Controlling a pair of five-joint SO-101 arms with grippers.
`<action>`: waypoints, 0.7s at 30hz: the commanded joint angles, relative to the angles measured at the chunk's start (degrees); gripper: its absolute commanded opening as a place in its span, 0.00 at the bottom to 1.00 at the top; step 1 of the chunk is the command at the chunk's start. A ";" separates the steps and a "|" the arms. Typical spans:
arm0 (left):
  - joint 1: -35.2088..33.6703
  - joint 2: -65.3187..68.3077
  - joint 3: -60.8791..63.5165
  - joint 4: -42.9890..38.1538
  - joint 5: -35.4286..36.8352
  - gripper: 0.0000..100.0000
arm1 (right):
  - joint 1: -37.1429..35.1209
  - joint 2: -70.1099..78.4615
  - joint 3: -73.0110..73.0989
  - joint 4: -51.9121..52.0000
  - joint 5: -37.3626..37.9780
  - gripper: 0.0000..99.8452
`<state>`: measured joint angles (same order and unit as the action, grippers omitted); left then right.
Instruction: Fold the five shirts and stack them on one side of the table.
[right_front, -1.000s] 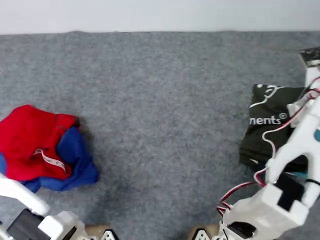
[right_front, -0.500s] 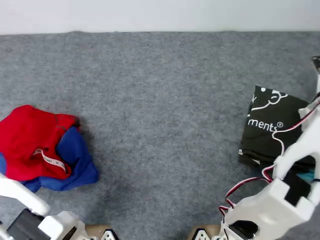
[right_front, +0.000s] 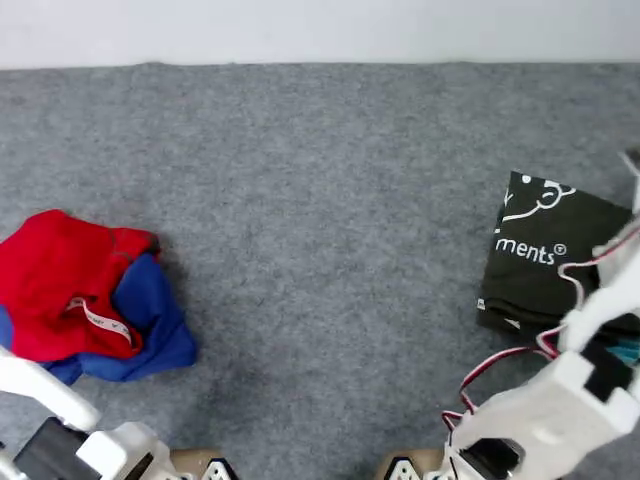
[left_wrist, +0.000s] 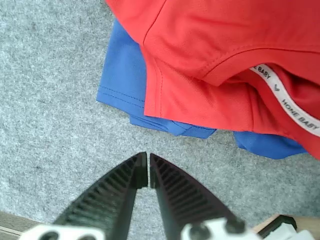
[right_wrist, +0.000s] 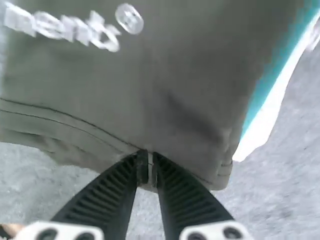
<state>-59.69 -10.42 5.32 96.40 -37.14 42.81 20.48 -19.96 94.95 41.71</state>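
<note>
A crumpled red shirt (right_front: 60, 280) lies on a blue shirt (right_front: 155, 325) at the table's left. In the left wrist view, my left gripper (left_wrist: 149, 171) hangs shut and empty just short of the blue shirt (left_wrist: 122, 75) and red shirt (left_wrist: 225, 50). A folded dark shirt with white print (right_front: 545, 260) rests at the right, on top of a teal shirt (right_front: 627, 350). My right gripper (right_wrist: 148, 165) is shut, its tips at the dark shirt's near hem (right_wrist: 150, 90). The teal edge (right_wrist: 272, 85) peeks out beside it. The right arm (right_front: 560, 410) covers the stack's near corner.
Grey carpet (right_front: 330, 200) covers the table between the two piles. A white wall edge runs along the back. The left arm (right_front: 60, 410) sits at the front left corner.
The right arm has drawn back toward the front right, uncovering more of the dark shirt, which shifted and turned slightly a second ago. The left arm and the red and blue shirts stayed still.
</note>
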 joint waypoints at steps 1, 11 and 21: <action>0.62 -2.64 -0.48 -0.97 -0.70 0.02 | 6.02 5.32 -3.16 -1.45 3.34 0.01; 0.62 -2.73 -0.48 -0.88 -0.70 0.02 | 2.33 6.64 -16.35 7.34 4.57 0.01; 0.70 -2.81 -0.92 0.18 -0.70 0.02 | -6.02 -4.35 -18.64 7.87 1.67 0.01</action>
<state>-59.69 -10.42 5.32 96.40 -37.14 38.33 22.42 -36.04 100.40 45.93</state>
